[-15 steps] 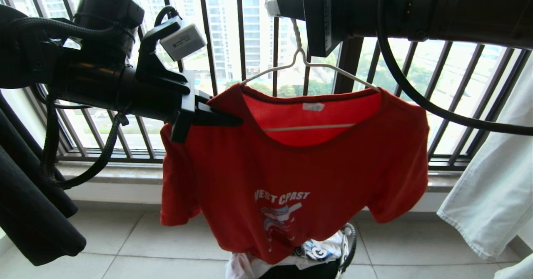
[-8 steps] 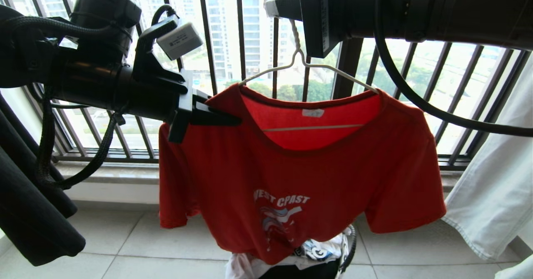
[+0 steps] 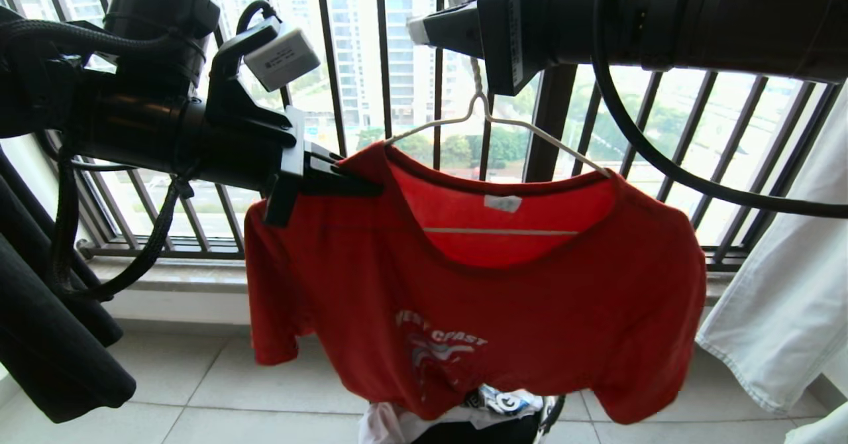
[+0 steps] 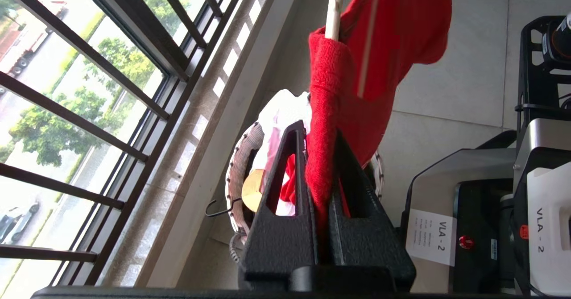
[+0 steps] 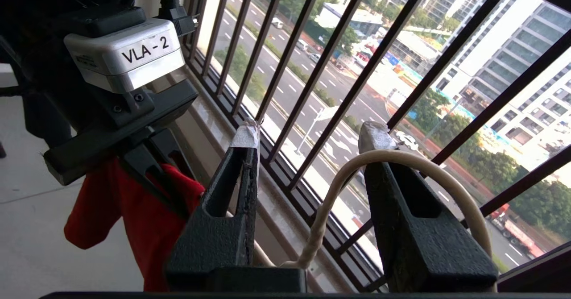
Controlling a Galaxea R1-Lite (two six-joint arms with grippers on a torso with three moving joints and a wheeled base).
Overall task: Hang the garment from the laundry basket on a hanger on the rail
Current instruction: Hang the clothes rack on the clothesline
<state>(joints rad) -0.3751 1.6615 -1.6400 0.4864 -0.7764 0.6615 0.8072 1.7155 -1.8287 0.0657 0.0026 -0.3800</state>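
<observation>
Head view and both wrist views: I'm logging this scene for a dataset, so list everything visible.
T-shirt: one, red, draped on the hanger.
Hanger: one, cream wire; hook looped over one right pincer finger.
Laundry basket: one, white woven, on the floor below the shirt.
Black garment: one, hanging far left.
White garment: one, hanging far right.
Balcony railing: one, black bars, behind.
Left pincer: black, shut on the shirt's shoulder.
Right pincer: black, open, raised at the hanger hook.
</observation>
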